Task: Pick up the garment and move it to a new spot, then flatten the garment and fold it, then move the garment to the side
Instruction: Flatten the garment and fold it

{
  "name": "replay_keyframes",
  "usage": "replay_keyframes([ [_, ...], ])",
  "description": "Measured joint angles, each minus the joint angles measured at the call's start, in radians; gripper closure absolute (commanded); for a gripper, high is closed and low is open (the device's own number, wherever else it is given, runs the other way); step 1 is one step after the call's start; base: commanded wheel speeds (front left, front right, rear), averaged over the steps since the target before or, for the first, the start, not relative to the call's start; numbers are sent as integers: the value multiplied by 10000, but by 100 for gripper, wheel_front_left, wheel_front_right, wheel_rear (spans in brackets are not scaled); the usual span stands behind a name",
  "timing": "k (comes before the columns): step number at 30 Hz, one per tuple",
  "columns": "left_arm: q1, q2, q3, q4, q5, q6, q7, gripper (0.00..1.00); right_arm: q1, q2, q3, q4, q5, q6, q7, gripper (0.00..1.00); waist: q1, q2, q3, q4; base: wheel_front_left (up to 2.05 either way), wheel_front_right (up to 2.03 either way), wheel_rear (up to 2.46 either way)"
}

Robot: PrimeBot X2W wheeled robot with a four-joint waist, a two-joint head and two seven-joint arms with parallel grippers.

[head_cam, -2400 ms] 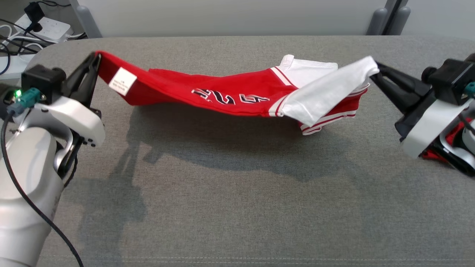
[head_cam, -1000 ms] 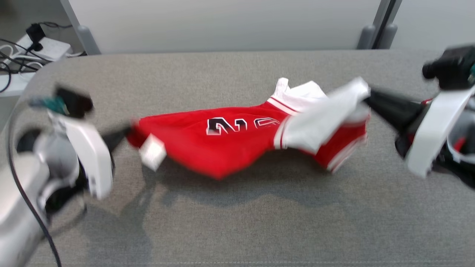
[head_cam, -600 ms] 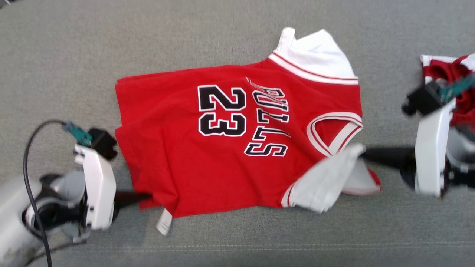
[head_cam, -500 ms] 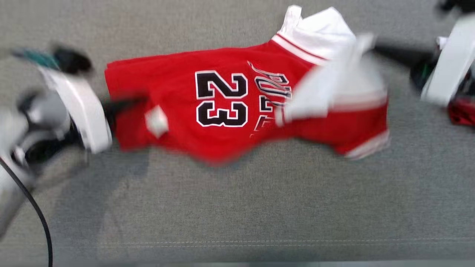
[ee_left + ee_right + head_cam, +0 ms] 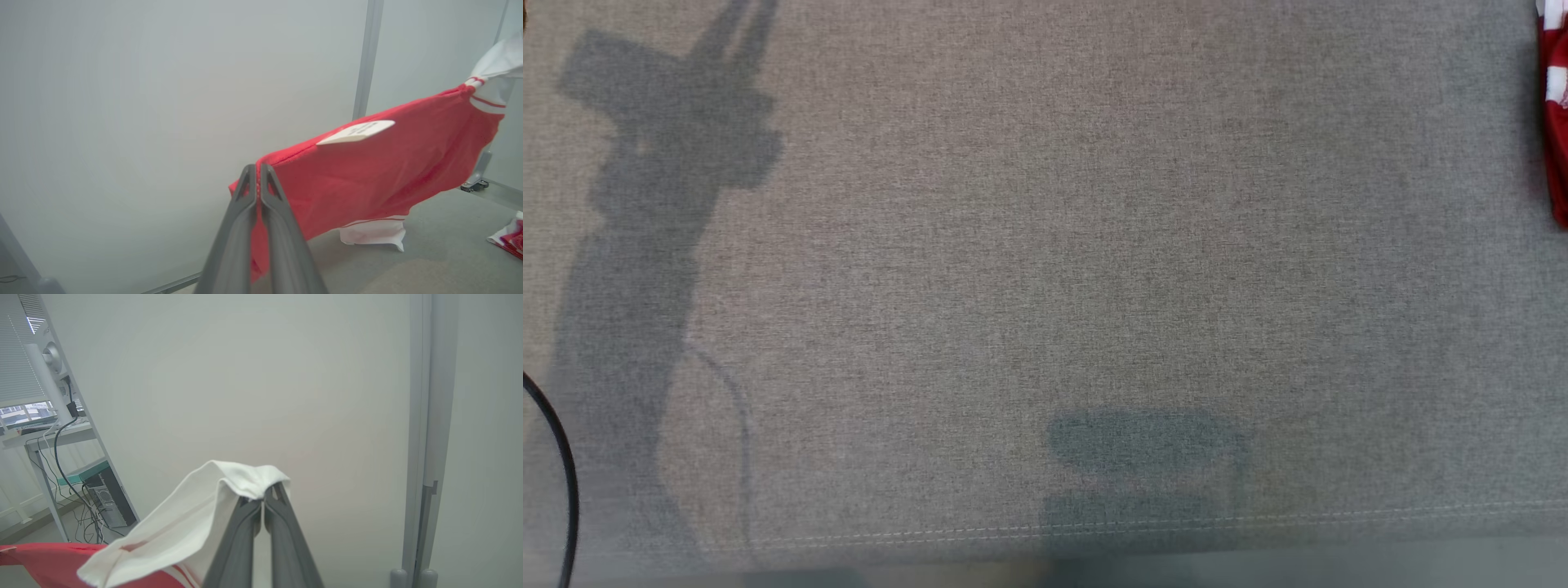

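A grey fabric-covered bench (image 5: 1045,245) spreads under the head camera, and a pale wall (image 5: 163,81) stands behind it. At the bench's left edge a black cable (image 5: 560,457) curves down beside the long shadow (image 5: 654,163) of an arm. A red-and-white cloth (image 5: 1556,122) lies at the far right edge.

The left fingers (image 5: 241,212) are pressed together, pinching the red hem of the garment (image 5: 367,171) at their tips. From that pinch the garment runs off to the right of the fingers, raised above the bench. A white care label (image 5: 355,131) lies on its upper edge. A white flap (image 5: 374,234) hangs from its underside, close to the bench; whether it touches cannot be told. A grey post (image 5: 367,57) stands behind the garment. The red-and-white cloth rests on the bench well to the right of these fingertips and below them.

The right fingers (image 5: 239,539) are likewise closed, gripping a fold of the garment's white sleeve (image 5: 184,522) at their tips. The sleeve drapes down to the left of them to the red body. Farther left of these fingers stand a desk (image 5: 49,435) with dangling cables and a computer tower (image 5: 108,498). To their right rises a second post (image 5: 429,416).
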Motion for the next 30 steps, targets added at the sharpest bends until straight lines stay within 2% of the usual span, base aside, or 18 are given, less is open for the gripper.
replay_keyframes([
  [4,337,58,-748,280,-621,2,-337,100,778,-65,163,-483,652,-2,211,100,0,0,63,-89,0,0,0],
  [8,1248,123,-2061,217,-1039,2,-454,100,2595,-286,798,-1501,1801,-2,1089,100,0,0,-276,-77,0,0,0],
  [14,2730,686,-3824,-464,-2096,2,-282,100,5006,-1337,1333,-3154,3641,-4,2412,100,0,0,-1092,48,0,0,0],
  [19,3679,1028,-4487,-523,-2736,2,-500,100,6653,-1898,1601,-3919,4803,-4,3033,100,0,0,-1920,130,0,0,0],
  [23,4773,986,-4803,-571,-3235,2,-604,100,7848,-2249,1887,-4381,5603,-4,3467,100,0,0,-2680,184,0,0,0],
  [30,6450,894,-5122,-169,-3227,2,-648,100,9374,-2796,2305,-4809,6182,-4,3647,100,0,0,-3999,292,0,0,0],
])
